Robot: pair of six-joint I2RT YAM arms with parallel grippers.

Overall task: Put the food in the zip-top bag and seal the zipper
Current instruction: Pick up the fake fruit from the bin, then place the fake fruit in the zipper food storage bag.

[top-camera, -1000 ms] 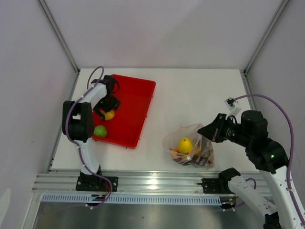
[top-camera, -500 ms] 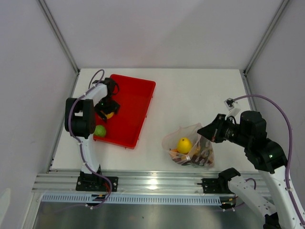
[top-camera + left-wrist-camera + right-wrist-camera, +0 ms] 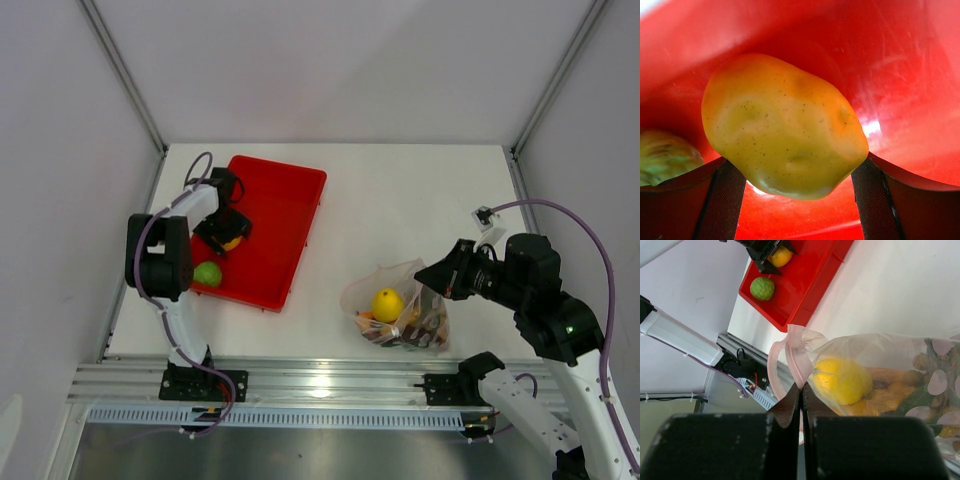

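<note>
L claw (image 3: 796, 169): I've narrowed it astride mango (image 3: 785, 125), mid-left, grip uncertain | R claw (image 3: 801, 390): unchanged, clenched on zipper (image 3: 790, 354), right of centre

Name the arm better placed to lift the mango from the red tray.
Left. The left gripper sits in the red tray with its fingers flanking the mango. The right gripper is away from it, shut on the zip-top bag at its mouth edge.

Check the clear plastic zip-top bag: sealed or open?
Open. The clear plastic bag gapes: its pinkish zipper strip loops apart, right pincer pinching one side.
</note>
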